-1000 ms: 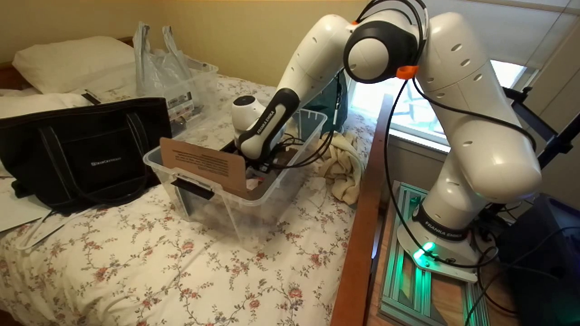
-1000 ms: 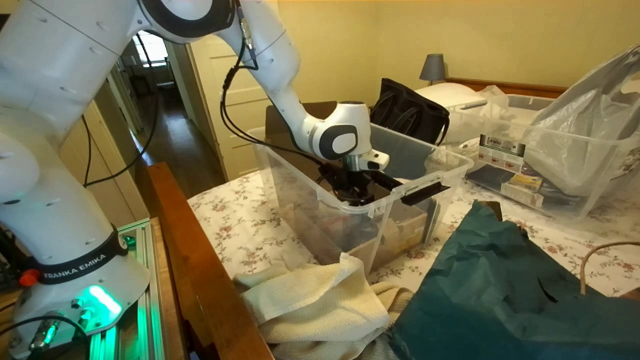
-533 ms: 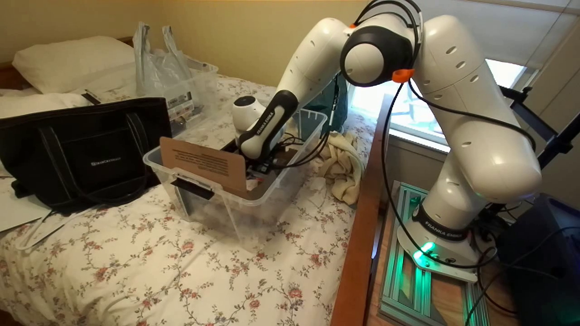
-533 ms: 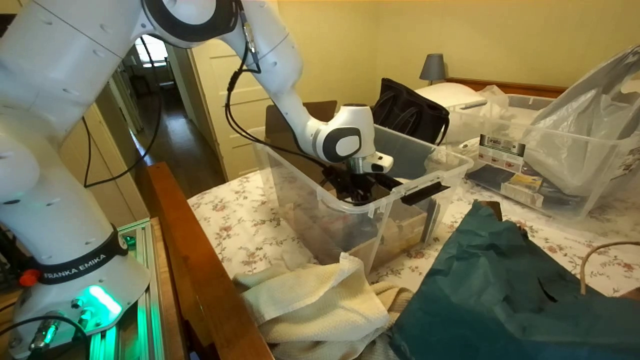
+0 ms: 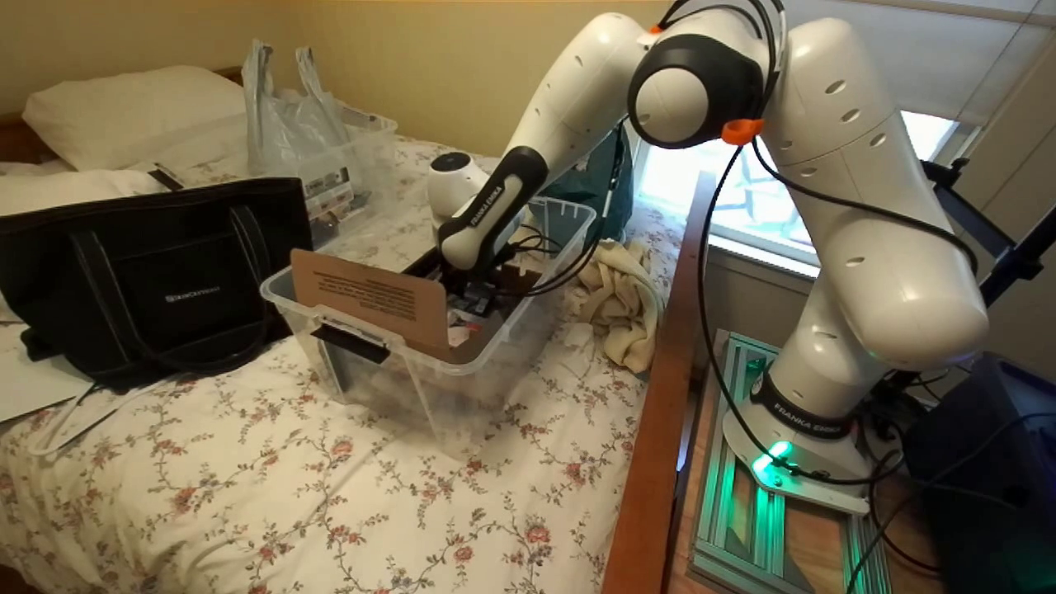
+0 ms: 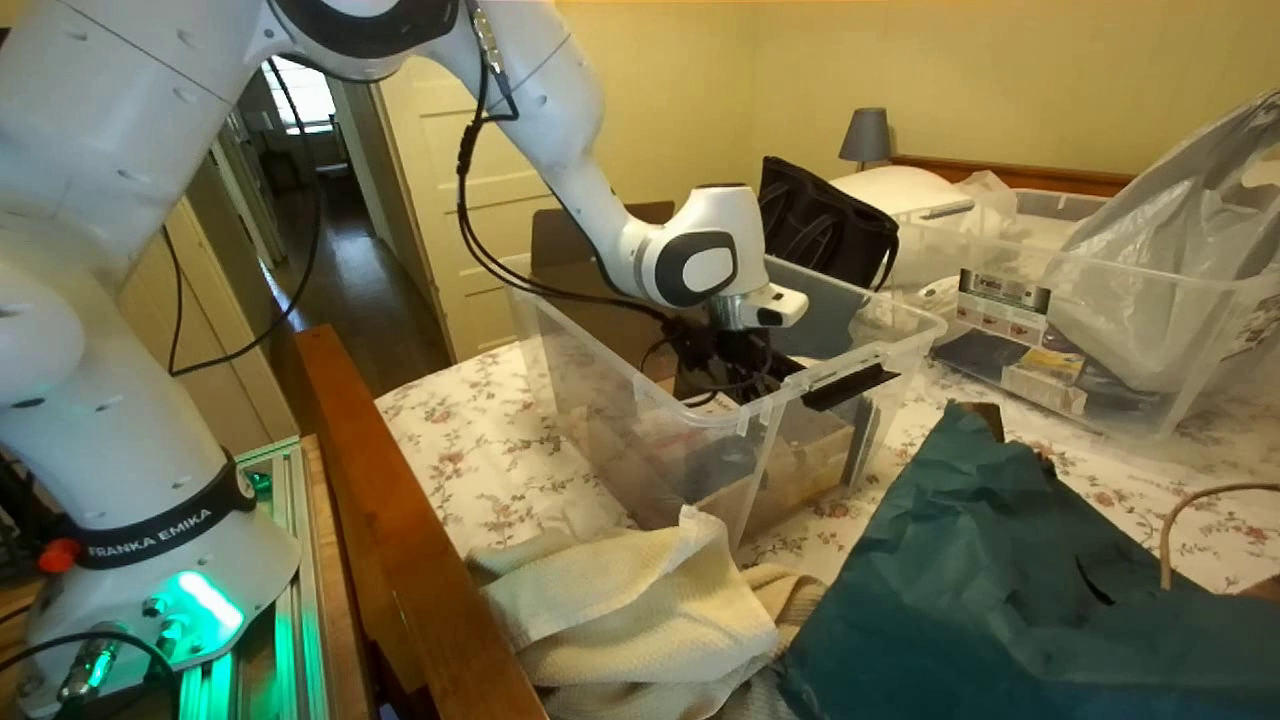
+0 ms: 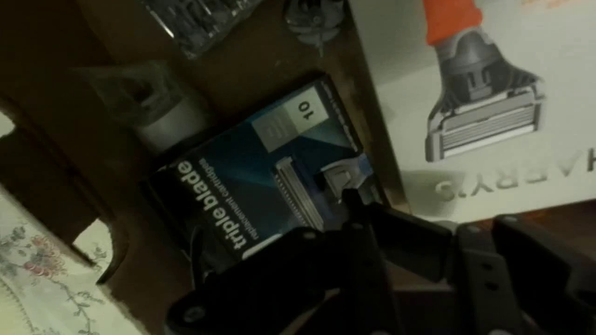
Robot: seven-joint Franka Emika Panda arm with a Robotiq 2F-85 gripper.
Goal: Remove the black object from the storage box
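Note:
The storage box (image 5: 429, 396), a clear plastic bin, stands on the bed in both exterior views, and my arm reaches down into it. In the wrist view my gripper (image 7: 416, 232) has its two dark fingers drawn inward, with a small black object (image 7: 409, 244) between them. It seems to touch both pads, though the picture is dark and its outline is hard to read. Beneath lie a dark blue "triple blade" box (image 7: 242, 181) and a pale Harry's box (image 7: 419, 93). The bin's rim and the arm's own hand hide the fingertips in the exterior views.
A cardboard panel (image 5: 363, 297) rises above the bin's rim. Around the bin are a black tote bag (image 5: 165, 289), another clear bin (image 5: 375, 157), a cream blanket (image 6: 640, 610) and a teal bag (image 6: 1000, 580). A wooden bed rail (image 5: 652, 445) runs beside the robot's base.
My hand has risen slightly inside the box during the last half second, after staying nearly at one height. It has also shifted a little away from the robot's base.

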